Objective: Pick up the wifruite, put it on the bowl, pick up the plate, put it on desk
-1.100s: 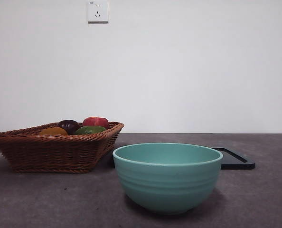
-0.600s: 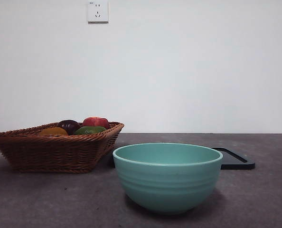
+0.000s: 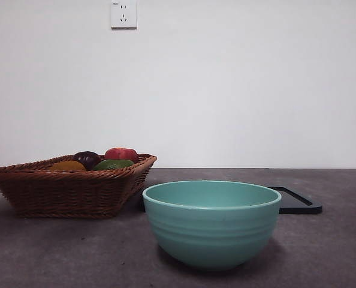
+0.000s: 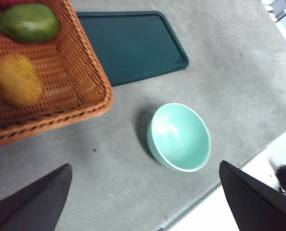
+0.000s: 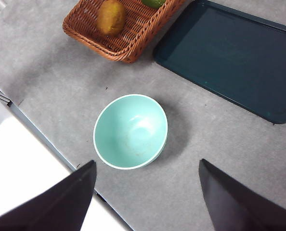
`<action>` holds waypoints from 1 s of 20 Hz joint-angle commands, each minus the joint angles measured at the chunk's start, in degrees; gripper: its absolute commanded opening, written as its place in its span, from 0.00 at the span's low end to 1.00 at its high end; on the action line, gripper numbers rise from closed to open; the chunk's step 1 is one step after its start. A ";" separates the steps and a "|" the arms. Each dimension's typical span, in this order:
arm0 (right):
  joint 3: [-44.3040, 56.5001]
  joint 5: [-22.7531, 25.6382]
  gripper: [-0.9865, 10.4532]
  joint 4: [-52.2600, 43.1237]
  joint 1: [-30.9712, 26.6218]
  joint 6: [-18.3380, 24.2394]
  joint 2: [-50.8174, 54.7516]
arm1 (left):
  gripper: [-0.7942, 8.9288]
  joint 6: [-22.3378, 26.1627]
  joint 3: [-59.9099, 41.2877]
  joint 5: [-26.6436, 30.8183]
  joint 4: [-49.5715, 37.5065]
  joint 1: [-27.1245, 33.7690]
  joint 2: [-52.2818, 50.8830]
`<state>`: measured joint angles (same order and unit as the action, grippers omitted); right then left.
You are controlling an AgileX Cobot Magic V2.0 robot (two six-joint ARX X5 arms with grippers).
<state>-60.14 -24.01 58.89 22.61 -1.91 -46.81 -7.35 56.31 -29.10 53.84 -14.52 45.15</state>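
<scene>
Plain white wall [image 3: 238, 90] behind, evenly lit, bare except for a white socket plate [image 3: 123, 14] mounted high up. White floor [image 5: 22, 159] seen below the table edge.

Even bright light, soft shadow by bowl [image 3: 211, 223]; left wrist view slightly blurred, maybe overexposed at edge.

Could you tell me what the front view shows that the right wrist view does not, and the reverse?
Only the front view shows the wall socket, the dark purple fruit and the red fruit. Only the right wrist view shows the right gripper, jaws part open above the table, the bowl's empty inside, and the tray's full flat rectangle. Both show the bowl, the wicker basket, the wifruite, the green fruit, the dark tray and the desk.
</scene>
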 commanded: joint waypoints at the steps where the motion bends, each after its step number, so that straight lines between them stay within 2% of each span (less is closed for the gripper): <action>1: -0.96 0.02 0.38 -0.55 0.42 -0.44 -0.44 | 0.59 0.20 1.38 1.20 -1.60 -0.42 1.86; 7: -0.96 0.04 0.38 -0.57 0.42 -0.44 -0.44 | 0.59 -1.86 1.51 8.83 -9.88 -2.80 9.09; 11: -0.96 0.04 0.38 -0.57 0.42 -0.44 -0.44 | 0.53 -2.32 4.09 13.44 -13.90 -4.35 17.75; 20: -0.96 0.04 0.38 -0.57 0.42 -0.42 -0.44 | 0.53 -1.84 14.80 24.41 -14.05 -6.14 39.28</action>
<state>-60.14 -24.01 58.87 22.61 -1.91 -46.81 -9.54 70.00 -4.49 39.94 -20.40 84.03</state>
